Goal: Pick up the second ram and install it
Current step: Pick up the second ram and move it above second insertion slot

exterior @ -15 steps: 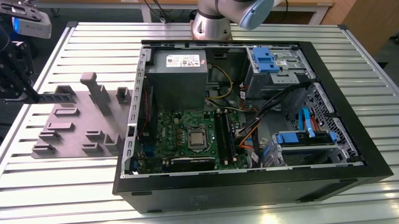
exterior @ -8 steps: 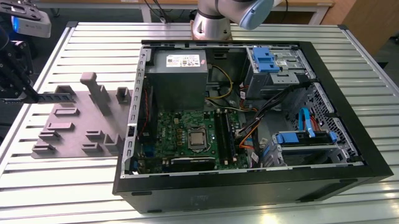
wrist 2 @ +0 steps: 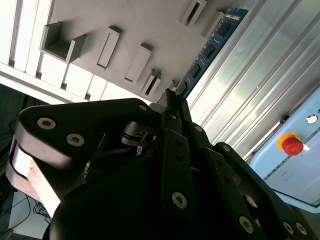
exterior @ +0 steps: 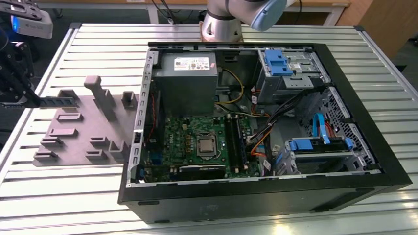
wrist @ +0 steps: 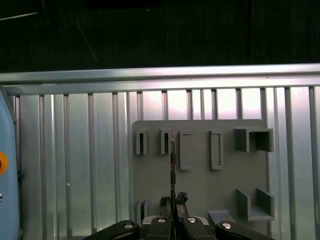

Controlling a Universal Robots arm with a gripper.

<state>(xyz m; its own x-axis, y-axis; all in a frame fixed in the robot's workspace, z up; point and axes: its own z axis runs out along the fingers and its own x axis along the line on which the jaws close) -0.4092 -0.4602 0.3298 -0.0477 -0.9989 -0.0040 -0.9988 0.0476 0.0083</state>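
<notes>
Closest to the lens in both wrist views, the gripper (wrist 2: 172, 99) has its black fingers pinched together on one end of the ram (wrist 2: 207, 47), and the stick juts straight out from them. Going down in size, there is the slatted table (exterior: 85, 196), the open case (exterior: 261, 200) with its green board (exterior: 189, 132), and the grey tray (exterior: 78, 127) at the exterior view's left. The ram hangs in the grip over that tray's edge, well apart from the case. It looks light and stiff, but I'd call it fragile: it is thin and flat, with chips bare on its face. The short ends or long edges seem the places to hold it, not the chips or the contact edge. Held by one end like this, I'd guess it could twist under a push. As for writing, there is a white label on the power supply (exterior: 188, 63), and I can make out nothing legible on the ram from here.
</notes>
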